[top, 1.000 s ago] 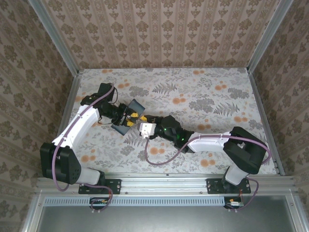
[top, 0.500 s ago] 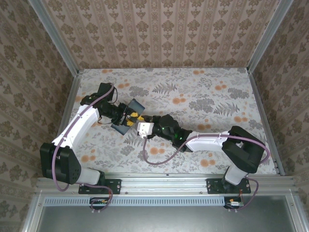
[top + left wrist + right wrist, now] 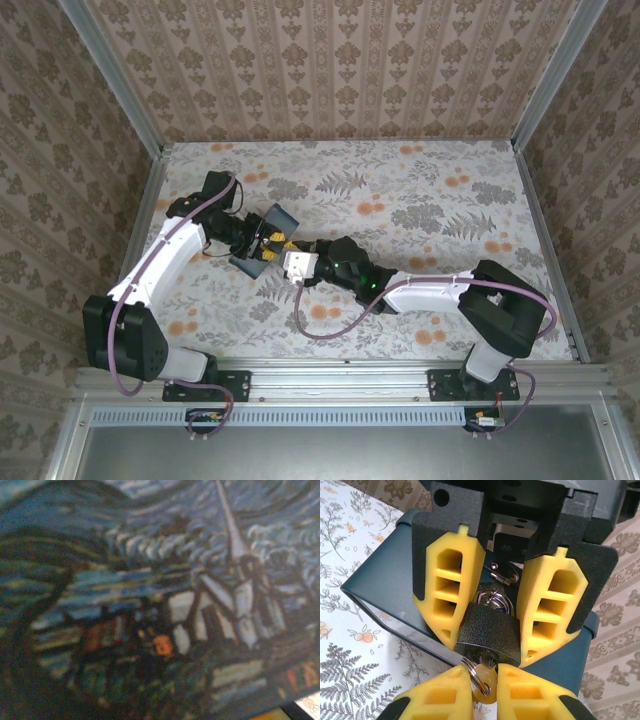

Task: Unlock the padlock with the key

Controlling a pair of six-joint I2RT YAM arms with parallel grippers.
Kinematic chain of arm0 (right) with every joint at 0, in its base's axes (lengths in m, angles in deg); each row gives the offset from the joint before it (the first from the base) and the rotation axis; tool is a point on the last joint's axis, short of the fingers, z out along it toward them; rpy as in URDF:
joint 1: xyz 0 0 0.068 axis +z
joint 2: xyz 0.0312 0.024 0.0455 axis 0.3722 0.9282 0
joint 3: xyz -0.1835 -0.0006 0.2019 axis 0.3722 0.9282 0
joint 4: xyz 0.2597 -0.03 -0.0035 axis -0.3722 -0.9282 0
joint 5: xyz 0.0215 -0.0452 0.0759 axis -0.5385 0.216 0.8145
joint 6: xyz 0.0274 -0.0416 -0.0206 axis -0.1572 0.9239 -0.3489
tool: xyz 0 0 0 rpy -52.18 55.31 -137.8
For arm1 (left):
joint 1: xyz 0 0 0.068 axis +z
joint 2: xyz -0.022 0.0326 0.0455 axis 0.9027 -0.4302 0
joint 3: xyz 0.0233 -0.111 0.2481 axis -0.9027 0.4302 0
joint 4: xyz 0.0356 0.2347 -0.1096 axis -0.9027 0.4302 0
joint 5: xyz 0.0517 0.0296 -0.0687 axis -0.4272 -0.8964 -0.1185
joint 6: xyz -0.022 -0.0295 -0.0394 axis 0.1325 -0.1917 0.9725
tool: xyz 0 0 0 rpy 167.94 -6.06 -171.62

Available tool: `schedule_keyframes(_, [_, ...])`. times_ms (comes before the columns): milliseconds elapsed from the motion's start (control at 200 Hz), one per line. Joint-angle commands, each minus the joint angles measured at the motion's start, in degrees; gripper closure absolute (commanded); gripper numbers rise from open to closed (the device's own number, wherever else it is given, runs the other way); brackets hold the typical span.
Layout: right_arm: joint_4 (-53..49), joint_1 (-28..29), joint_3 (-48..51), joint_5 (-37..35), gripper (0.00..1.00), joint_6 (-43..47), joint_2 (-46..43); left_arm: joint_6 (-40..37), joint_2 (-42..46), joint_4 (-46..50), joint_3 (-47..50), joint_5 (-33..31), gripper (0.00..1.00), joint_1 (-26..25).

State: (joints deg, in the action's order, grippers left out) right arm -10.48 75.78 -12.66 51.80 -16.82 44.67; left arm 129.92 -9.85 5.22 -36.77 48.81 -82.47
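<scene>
Pinching the key [image 3: 485,686] between the right gripper's [image 3: 483,677] yellow pads [image 3: 440,695], I am working at 6 o'clock of the padlock [image 3: 487,632], where the key looks seated in the keyhole. The left gripper [image 3: 490,652] is clamping the lock body from 9 and 3 o'clock. The padlock is hanging at the hasp [image 3: 502,575] on the box [image 3: 380,595] front, with its shackle [image 3: 492,600] at 12 o'clock. My call for the turn is to twist about the key's own axis with no sideways pull, left clamp firm so the body isn't spinning along. The lock body is blocky and dark with a hammered finish. The shackle and key ring [image 3: 470,676] are thin shiny metal and the key head is brassy. The pads are ribbed and hollow-celled. The box is smooth dark blue with a swirl-painted face, and the table [image 3: 350,670] has a floral cloth.
</scene>
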Motion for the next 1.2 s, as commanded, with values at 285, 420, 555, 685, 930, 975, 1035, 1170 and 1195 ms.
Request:
schedule_keyframes(285, [-9.0,-0.3,-3.3,1.2,1.0,-22.4,-3.9,1.7,1.2,-3.7,-1.7,2.4,1.0,-0.5])
schedule_keyframes(420, [-10.2,-0.5,-4.3,2.4,1.0,-35.4,-4.5,2.9,1.7,-5.3,-1.2,2.0,1.0,-0.4])
schedule_keyframes(555, [-9.2,-1.5,-4.0,2.0,1.0,-50.7,-4.9,3.8,2.4,-6.7,-0.3,1.3,1.0,-0.4])
schedule_keyframes(685, [-7.7,-3.3,-3.5,3.8,1.0,-65.3,-5.3,3.1,2.2,-6.1,-0.2,0.3,1.0,-0.4])
schedule_keyframes(930, [-10.9,-7.8,-3.0,14.5,0.79,-74.8,-7.1,0.2,0.9,-4.5,-1.2,0.0,1.0,-0.4])
schedule_keyframes(975, [-11.9,-9.4,-2.7,15.8,0.76,-75.2,-7.2,-0.4,0.8,-4.3,-1.2,-1.5,1.0,-0.3])
schedule_keyframes(1035, [-11.9,-11.5,-2.1,18.0,0.82,-76.0,-7.3,-1.1,0.4,-4.0,-0.9,-1.7,1.0,-0.2])
schedule_keyframes(1170, [-16.4,-13.5,-2.4,20.7,0.69,-73.0,-8.5,-3.8,0.2,-3.4,-0.9,-1.8,1.0,0.9])
schedule_keyframes(1195, [-17.8,-13.6,-2.9,21.1,0.67,-71.8,-8.7,-4.7,0.2,-3.1,-1.1,-1.9,1.0,1.4])
